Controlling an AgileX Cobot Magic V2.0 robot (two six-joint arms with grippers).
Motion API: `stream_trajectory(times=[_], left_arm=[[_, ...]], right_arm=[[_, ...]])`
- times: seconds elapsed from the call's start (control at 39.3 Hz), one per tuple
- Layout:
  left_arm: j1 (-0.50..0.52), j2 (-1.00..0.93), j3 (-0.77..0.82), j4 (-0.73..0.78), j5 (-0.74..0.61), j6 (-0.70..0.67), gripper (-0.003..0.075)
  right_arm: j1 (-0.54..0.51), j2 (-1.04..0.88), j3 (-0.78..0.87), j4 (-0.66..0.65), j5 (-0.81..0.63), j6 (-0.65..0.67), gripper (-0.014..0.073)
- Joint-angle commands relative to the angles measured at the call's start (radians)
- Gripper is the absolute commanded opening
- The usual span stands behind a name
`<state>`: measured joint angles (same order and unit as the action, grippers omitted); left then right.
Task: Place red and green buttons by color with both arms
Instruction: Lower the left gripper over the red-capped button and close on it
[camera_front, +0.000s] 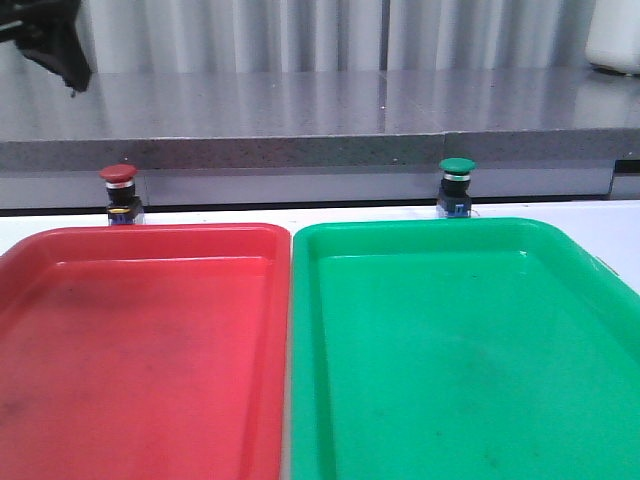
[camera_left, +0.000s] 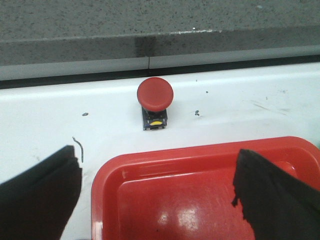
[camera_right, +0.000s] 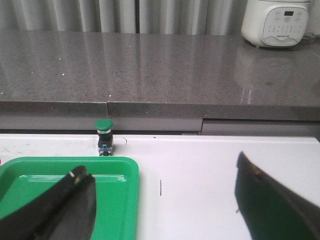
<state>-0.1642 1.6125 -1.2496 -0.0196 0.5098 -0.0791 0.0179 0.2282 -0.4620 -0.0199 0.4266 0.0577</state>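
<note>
Behind trays, mushroom-capped red button (camera_front: 118, 193) and green button (camera_front: 456, 185)

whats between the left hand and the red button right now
In the left wrist view, the far rim of the red tray and a strip of bare white table lie between the open left hand and the red button.

Both grippers are wide open and empty, left gripper (camera_left: 157, 192) and right gripper (camera_right: 165, 200), with the left arm (camera_front: 45, 40) raised up high.
</note>
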Motion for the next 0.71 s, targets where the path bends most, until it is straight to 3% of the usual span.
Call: stream_trajectory(times=[0.0,0.33,0.69], left_arm=[[-0.008,0.075,-0.144,0.020,0.031,0.007,0.0584],[-0.011,0.369,-0.485,0.031,0.175,0.017,0.0578],[-0.011,0.482,-0.565,0.036,0.167,0.019,0.0427]], right_arm=[[-0.004,0.019,-0.033,-0.003,-0.078,-0.001,0.0589],[-0.004,0.019,-0.033,-0.003,-0.078,-0.001,0.0589],[-0.004,0.019,-0.033,-0.003,-0.078,-0.001,0.0589]])
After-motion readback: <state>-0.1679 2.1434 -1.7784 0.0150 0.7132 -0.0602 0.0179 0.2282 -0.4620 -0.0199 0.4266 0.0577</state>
